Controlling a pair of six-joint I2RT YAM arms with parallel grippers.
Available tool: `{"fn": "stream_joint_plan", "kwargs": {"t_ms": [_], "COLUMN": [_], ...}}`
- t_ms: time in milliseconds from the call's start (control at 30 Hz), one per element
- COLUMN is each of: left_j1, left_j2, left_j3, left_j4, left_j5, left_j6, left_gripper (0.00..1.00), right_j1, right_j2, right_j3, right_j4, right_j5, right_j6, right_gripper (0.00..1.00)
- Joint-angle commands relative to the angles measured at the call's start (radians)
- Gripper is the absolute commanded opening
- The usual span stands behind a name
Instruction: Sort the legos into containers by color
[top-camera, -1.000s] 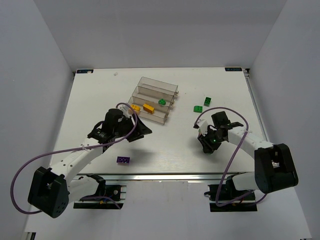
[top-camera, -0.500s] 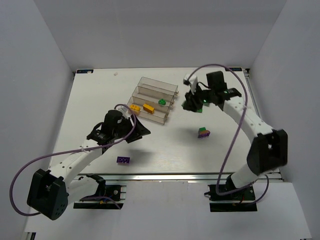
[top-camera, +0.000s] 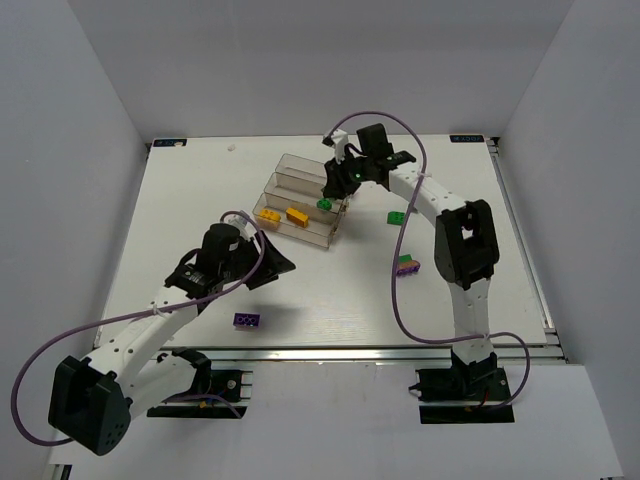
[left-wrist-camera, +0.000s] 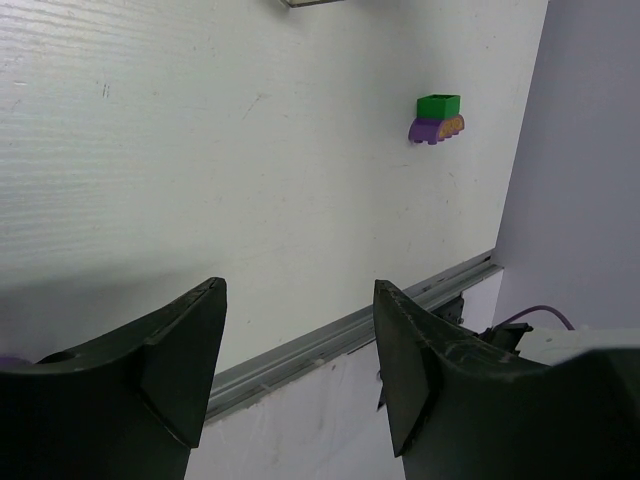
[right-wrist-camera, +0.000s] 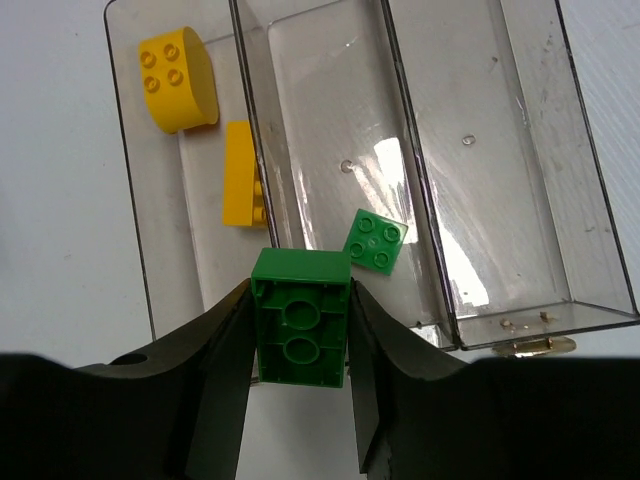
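Right gripper, at lower centre of the wrist view, pinches a green brick above the containers, astride the wall dividing the yellow bricks from the middle compartment. Released here, it could glance off that wall into the yellow side.

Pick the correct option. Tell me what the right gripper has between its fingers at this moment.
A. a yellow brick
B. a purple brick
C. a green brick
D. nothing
C. The right wrist view shows a green brick clamped between the fingers of the right gripper, underside toward the camera, above the clear bins.
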Motion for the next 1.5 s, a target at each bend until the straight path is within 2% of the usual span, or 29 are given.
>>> {"fn": "stream_joint_plan", "kwargs": {"t_ms": [0,33,100,133,167,233,400,500,533,567,600,633,700,733,767,800,900,1000,1167,1333,1467], "left_j1": [-0.005,-0.005,-0.005,-0.005,-0.005,-0.005,-0.005,-0.005,-0.005,-0.005,-0.005,-0.005,-0.005,-0.005,-0.005,-0.005,-0.005,-0.005,-0.005,-0.005,-0.005], "left_j2": [-0.027,-0.027,-0.021,-0.016,-0.013,-0.001,0.024,0.035,0.035,0.033,0.033,0.032,0.041,0.045,0.056,0.061,0.07,0.073,0.073,0.061,0.058], "left_j3": [0.004,0.004,0.007,0.008,0.013,0.016,0.027,0.036,0.033,0.03,0.025,0.014,0.005,0.001,0.001,0.002,0.008,0.011,0.011,0.014,0.017], "left_j4": [-0.023,-0.024,-0.02,-0.018,-0.015,-0.01,0.013,0.019,0.022,0.031,0.04,0.046,0.069,0.081,0.086,0.088,0.089,0.092,0.091,0.075,0.065], "left_j5": [-0.019,-0.018,-0.019,-0.018,-0.018,-0.011,-0.001,0.001,0.002,0.002,0.004,0.007,0.018,0.022,0.028,0.032,0.038,0.041,0.045,0.038,0.03], "left_j6": [-0.01,-0.008,-0.008,-0.006,-0.008,-0.005,0.0,0.004,0.003,0.001,0.0,-0.003,-0.008,-0.006,-0.008,-0.006,-0.003,-0.002,-0.003,-0.011,-0.014], "left_gripper": [0.7,0.7,0.7,0.7,0.7,0.7,0.7,0.7,0.7,0.7,0.7,0.7,0.7,0.7,0.7,0.7,0.7,0.7,0.7,0.7,0.7], "right_j1": [0.022,0.029,0.037,0.037,0.037,0.037,0.019,-0.019,-0.035,-0.044,-0.084,-0.099,-0.169,-0.182,-0.196,-0.225,-0.273,-0.305,-0.323,-0.325,-0.323], "right_j2": [0.002,0.007,0.018,0.018,0.018,0.012,-0.033,-0.123,-0.148,-0.177,-0.226,-0.246,-0.303,-0.32,-0.35,-0.367,-0.393,-0.366,-0.242,-0.142,-0.059], "right_j3": [0.054,0.052,0.048,0.048,0.048,0.052,0.065,0.017,-0.036,-0.064,-0.093,-0.121,-0.202,-0.233,-0.301,-0.34,-0.429,-0.449,-0.354,-0.247,-0.212], "right_j4": [0.04,0.042,0.043,0.049,0.052,0.062,0.051,0.052,0.061,0.068,0.065,0.052,0.007,-0.006,-0.015,-0.012,-0.003,0.011,0.014,0.043,0.055], "right_j5": [0.023,0.029,0.053,0.059,0.066,0.07,0.089,0.173,0.322,0.392,0.444,0.466,0.46,0.445,0.443,0.442,0.457,0.495,0.575,0.644,0.692], "right_j6": [0.002,-0.001,-0.01,-0.009,-0.009,-0.007,0.002,0.052,0.144,0.192,0.228,0.267,0.327,0.348,0.383,0.402,0.436,0.483,0.517,0.5,0.482], "right_gripper": [0.26,0.36,0.47,0.57,0.6,0.66,0.67,0.6,0.4,0.25,0.04,0.0,0.0,0.03,0.15,0.4,0.74,0.79,0.8,0.78,0.73]}}
